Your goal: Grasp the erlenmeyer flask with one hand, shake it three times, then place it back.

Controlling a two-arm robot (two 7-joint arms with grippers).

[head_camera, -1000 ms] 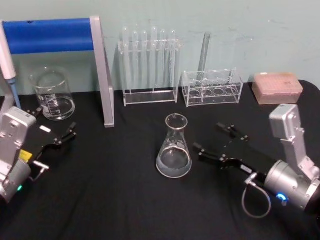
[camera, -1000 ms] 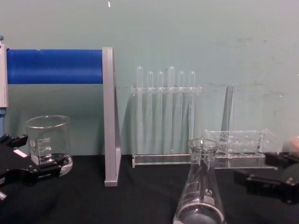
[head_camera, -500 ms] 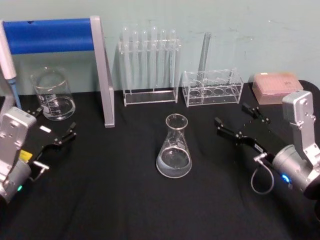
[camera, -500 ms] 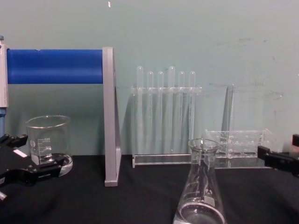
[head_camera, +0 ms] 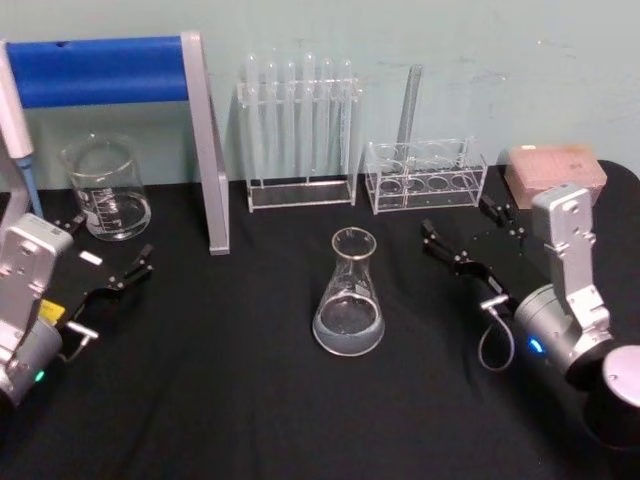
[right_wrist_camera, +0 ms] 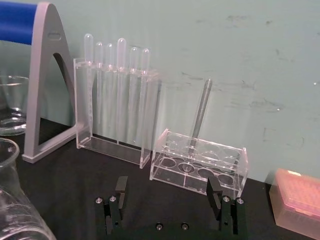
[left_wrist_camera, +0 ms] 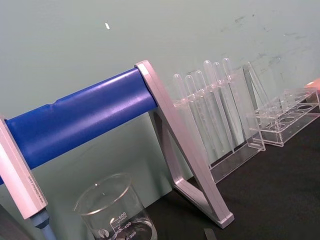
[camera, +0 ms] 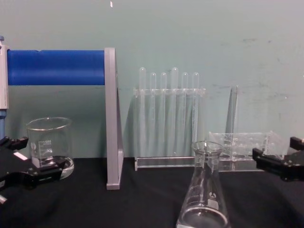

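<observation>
The erlenmeyer flask point(head_camera: 348, 300) stands upright on the black table, near the middle, with a little clear liquid in its base. It also rises at the lower middle of the chest view as the flask point(camera: 204, 190), and its shoulder shows as the flask point(right_wrist_camera: 12, 200) in the right wrist view. My right gripper point(head_camera: 460, 222) is open and empty, well to the flask's right and apart from it, pointing toward the racks at the back. Its two black fingers point(right_wrist_camera: 120, 192) stand wide apart in the right wrist view. My left gripper point(head_camera: 105, 248) rests open at the table's left, beside the beaker.
A glass beaker point(head_camera: 105, 190) and a blue-barred stand point(head_camera: 100, 70) occupy the back left. A test tube rack point(head_camera: 298, 130) and a low clear rack point(head_camera: 425, 175) with one tube stand at the back. A pink tip box point(head_camera: 555, 170) sits back right.
My right gripper has drawn away from the flask, moving back and to the right toward the low rack. The flask stands where it was, and the left arm is still.
</observation>
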